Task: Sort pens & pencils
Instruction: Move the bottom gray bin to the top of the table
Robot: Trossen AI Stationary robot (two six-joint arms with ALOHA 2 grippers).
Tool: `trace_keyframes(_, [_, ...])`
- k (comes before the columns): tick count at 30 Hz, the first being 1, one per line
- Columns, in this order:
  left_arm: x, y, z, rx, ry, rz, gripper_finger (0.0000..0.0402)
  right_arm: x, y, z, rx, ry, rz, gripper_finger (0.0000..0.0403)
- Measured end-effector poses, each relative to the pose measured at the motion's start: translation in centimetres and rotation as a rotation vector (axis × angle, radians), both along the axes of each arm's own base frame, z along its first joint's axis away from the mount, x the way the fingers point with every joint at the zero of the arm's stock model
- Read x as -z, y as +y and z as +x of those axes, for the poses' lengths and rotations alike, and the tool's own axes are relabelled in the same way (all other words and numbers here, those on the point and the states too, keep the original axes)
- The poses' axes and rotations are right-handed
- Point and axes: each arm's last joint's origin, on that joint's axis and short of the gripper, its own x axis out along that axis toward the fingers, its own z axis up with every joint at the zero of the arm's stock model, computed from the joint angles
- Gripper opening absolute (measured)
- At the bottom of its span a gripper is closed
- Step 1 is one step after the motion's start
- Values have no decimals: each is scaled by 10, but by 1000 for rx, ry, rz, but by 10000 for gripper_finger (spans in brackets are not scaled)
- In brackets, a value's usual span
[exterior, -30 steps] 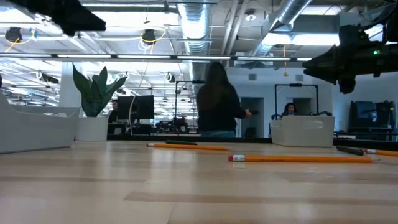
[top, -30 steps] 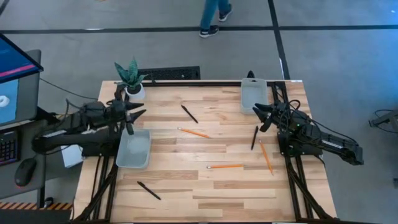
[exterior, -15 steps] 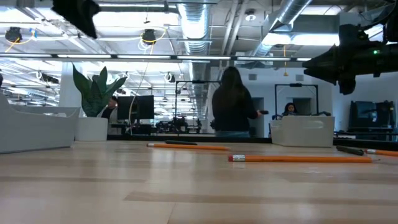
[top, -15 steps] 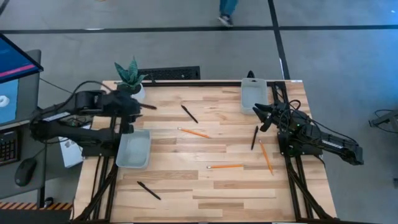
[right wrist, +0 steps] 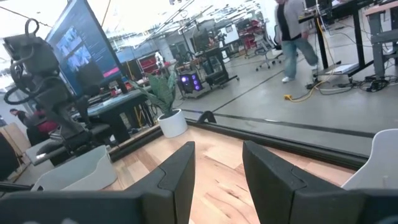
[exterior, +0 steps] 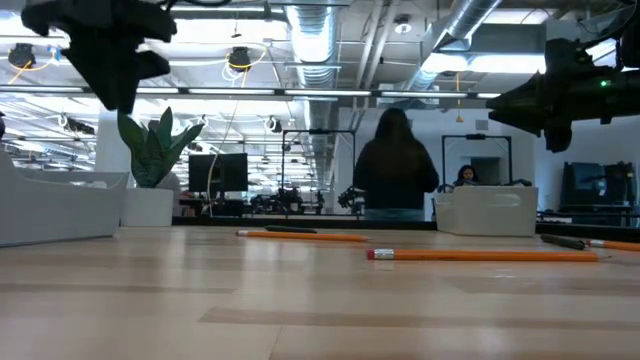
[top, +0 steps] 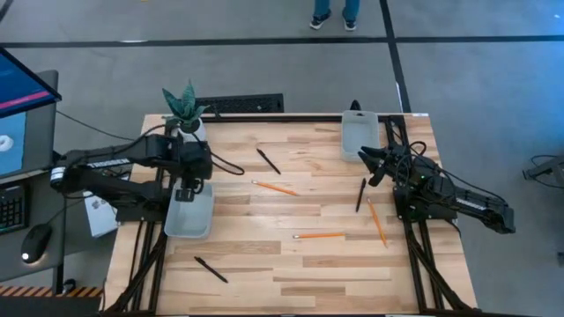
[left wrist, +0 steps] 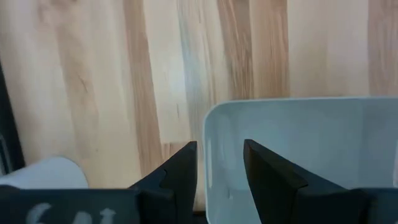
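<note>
Three black pens lie flat on the wooden table: one at the far middle (top: pixel 268 161), one toward the right (top: pixel 360 195), one at the near left (top: pixel 211 269). Three orange pencils lie flat near the middle (top: pixel 276 187), (top: pixel 320 236) and at the right (top: pixel 377 221). My left gripper (top: pixel 188 188) points down, open and with nothing between its fingers, above the far corner of the grey left bin (left wrist: pixel 298 143). My right gripper (top: pixel 368 165) is held level at the table's right side, open (right wrist: pixel 217 171), with nothing in it.
A second grey bin (top: pixel 359 136) stands at the far right. A potted plant (top: pixel 185 110) stands at the far left corner, just behind my left arm. A person (exterior: pixel 395 165) walks in the room beyond the far edge. Bare wood lies between the scattered pens and pencils.
My left arm has unfolded from its resting pose. Its gripper came down and reached out over the table, then tipped from level to pointing down over the left bin's far end. The pens and pencils have not moved.
</note>
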Motion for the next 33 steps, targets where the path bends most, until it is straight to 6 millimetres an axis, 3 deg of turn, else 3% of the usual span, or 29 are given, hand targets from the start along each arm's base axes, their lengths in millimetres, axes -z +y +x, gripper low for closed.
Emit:
trace_keyframes(16, [52, 6, 2, -47, 62, -6, 123, 0, 0, 0, 0, 0, 0, 156])
trace_keyframes(33, [82, 16, -8, -91, 113, -8, 123, 0, 0, 0, 0, 1, -1, 156])
